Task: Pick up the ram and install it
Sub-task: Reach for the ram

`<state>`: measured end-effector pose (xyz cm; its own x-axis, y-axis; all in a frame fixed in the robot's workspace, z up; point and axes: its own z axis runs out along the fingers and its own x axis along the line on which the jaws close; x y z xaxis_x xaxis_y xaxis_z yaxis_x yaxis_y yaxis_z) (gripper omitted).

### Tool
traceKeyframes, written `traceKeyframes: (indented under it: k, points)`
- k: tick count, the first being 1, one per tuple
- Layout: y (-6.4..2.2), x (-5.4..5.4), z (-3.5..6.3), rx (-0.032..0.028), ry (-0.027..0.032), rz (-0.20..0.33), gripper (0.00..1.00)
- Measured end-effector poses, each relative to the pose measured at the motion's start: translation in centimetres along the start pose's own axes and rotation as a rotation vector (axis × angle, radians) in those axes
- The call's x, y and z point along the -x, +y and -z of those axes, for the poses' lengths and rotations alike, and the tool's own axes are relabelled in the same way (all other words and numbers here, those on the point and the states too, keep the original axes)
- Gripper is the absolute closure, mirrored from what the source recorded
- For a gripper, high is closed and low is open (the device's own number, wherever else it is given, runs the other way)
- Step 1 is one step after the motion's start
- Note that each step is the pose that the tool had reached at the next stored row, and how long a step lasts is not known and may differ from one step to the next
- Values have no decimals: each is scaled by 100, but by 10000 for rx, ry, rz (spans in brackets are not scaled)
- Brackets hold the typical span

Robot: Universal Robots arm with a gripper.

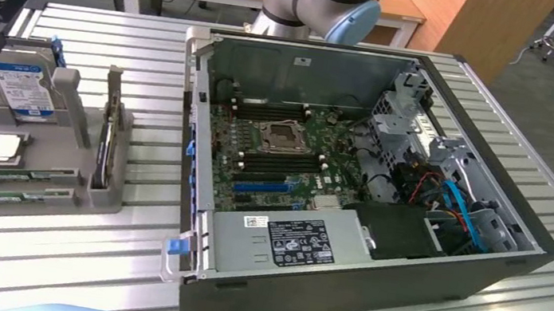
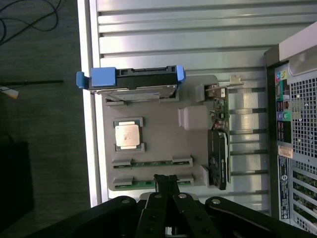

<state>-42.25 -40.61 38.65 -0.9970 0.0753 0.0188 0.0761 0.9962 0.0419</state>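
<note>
Right now your pincer [image 2: 166,179] is closed, its fingertips pressed together with nothing between them. It hangs above the ram end of the grey tray [image 2: 158,144].

Two sticks sit there in parallel slots. The outer ram stick [image 2: 133,184] runs along the tray's edge, and the inner ram stick [image 2: 151,162] lies just beside it. Each shows as a long, thin green strip, gripped by grey tray blocks at both ends. In the wrist view your fingertips cover part of the outer one.

Farther along the tray are the square processor [image 2: 128,135], the hard drive [image 2: 131,82] with blue rails, and an upright card [image 2: 218,158].

The tray sits close to the bench [image 2: 173,29] edge, with dark floor [image 2: 39,99] past it. On the exterior view's right, the open computer case [image 1: 344,301] stands near the tray, with a narrow strip of bare slatted bench between them.
</note>
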Motion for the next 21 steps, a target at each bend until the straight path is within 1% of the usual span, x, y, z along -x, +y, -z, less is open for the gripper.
traceKeyframes:
  k: [10, 21]
  points:
    - [-3, 0, -1, -1, 1, 26, 90]
    - [-3, 0, -2, -6, 14, 330, 90]
